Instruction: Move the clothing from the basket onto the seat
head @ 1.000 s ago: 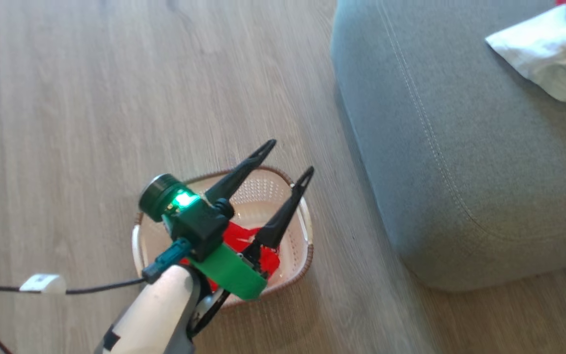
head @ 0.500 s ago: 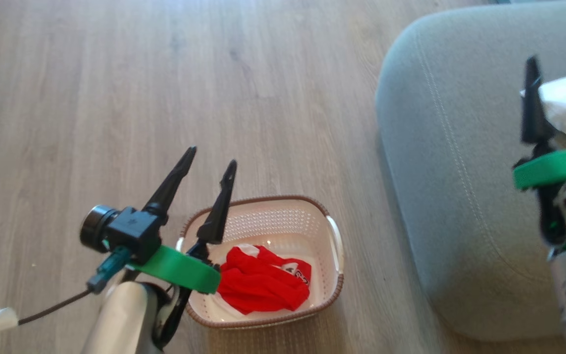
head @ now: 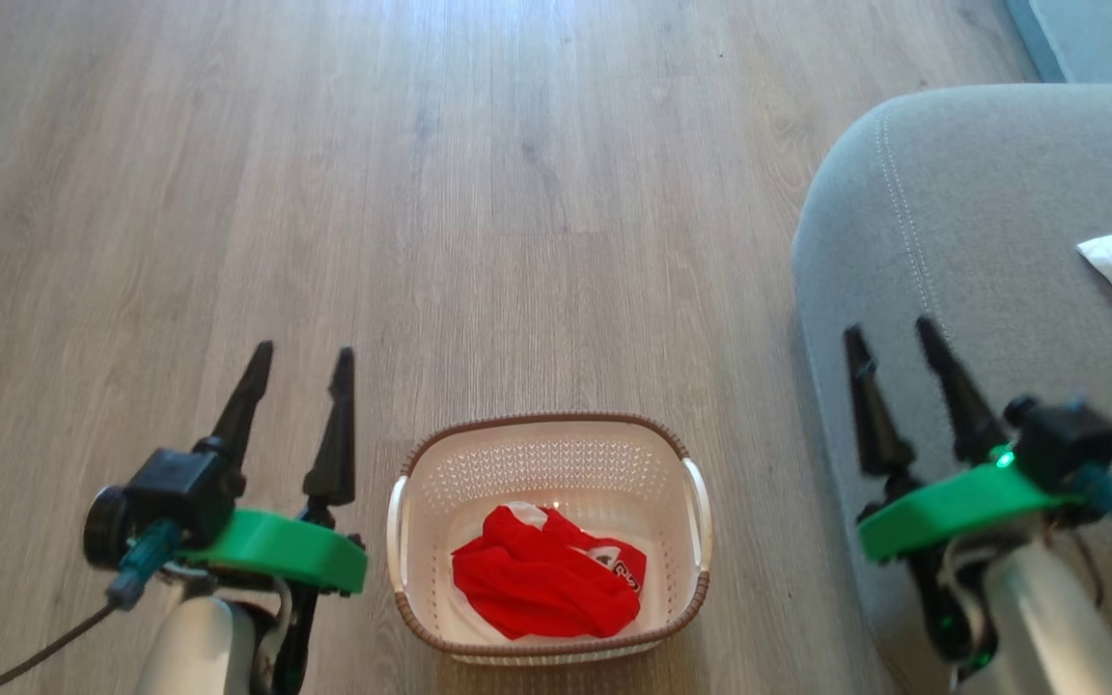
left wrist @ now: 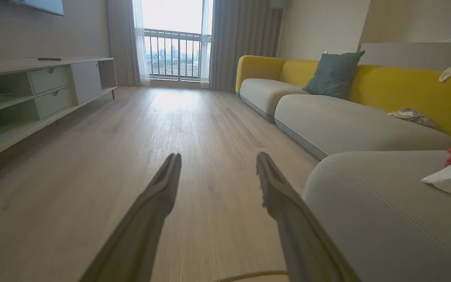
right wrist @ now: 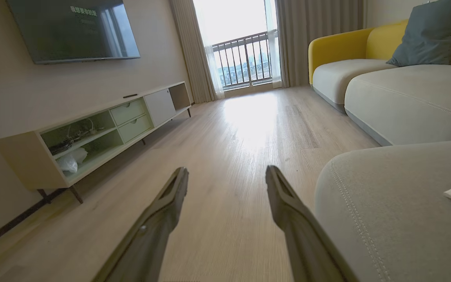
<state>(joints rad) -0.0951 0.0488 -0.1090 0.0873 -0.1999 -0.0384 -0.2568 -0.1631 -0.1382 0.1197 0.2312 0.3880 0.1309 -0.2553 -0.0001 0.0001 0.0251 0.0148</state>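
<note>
Both hands gape wide and hold nothing: the left hand [head: 304, 349] hangs over the floor [head: 517, 193] just left of the basket [head: 546, 420], the right hand [head: 888, 328] over the edge of the seat [head: 981, 241]. A red garment [head: 542, 584] lies crumpled in the basket; a white-and-red garment [left wrist: 450, 180] lies on the seat.

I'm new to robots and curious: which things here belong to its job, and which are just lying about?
Job: red garment, basket, grey seat, red-and-white garment on it.
Lying about: cushion, television, low cabinet, crumpled cloth.
</note>
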